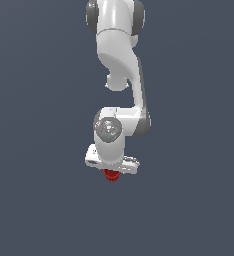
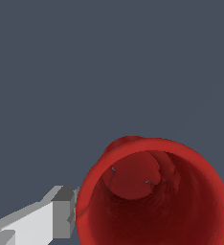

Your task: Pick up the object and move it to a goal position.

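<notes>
Red cup (image 2: 154,196) between the claw (image 1: 111,172) fingers (image 2: 35,225), grip apparently closed on it

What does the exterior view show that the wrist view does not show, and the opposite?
Only the exterior view shows the whole white arm hanging from above, with the gripper low in the scene and only a small part of the red cup visible under it.

Only the wrist view shows close up the cup's open mouth, thick rim and dark inside, with a grey finger beside the rim.

Both show the red cup at the jaws and a plain dark grey background.
</notes>
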`<state>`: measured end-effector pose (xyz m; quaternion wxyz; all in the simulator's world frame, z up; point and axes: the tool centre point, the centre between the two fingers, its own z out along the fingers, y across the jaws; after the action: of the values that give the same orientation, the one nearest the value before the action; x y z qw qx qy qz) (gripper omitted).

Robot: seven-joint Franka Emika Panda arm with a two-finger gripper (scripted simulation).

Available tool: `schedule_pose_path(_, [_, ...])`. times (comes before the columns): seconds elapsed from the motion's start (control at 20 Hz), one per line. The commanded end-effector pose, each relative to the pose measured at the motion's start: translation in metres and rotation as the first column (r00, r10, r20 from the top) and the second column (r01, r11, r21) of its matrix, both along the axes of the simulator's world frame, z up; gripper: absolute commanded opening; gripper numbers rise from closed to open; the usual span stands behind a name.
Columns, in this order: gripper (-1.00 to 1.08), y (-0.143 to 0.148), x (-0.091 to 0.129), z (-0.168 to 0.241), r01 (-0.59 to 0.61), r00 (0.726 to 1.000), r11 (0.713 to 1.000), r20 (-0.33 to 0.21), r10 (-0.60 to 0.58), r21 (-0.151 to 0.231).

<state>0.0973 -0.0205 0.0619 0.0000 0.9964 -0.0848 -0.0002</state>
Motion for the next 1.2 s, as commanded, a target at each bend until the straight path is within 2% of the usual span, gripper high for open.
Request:
schedule_pose_path(0.0, [1.0, 0.0002, -0.0002, -0.0114, 0.0, 1.0, 1.0, 0.0, 0.0, 0.0])
schedule_pose_path(0.3, [1.0, -0.0001, 0.0014, -0.0146, 0.001, 1.0, 1.0, 0.0, -0.001, 0.0])
schedule_pose_path(0.35, [-1.0, -0.0001, 0.0014, -0.0146, 0.001, 1.0, 1.0, 0.0, -0.001, 0.0])
schedule_pose_path(1.15, [-1.0, 0.0002, -0.0022, -0.0082, 0.001, 1.0, 1.0, -0.001, -0.001, 0.0])
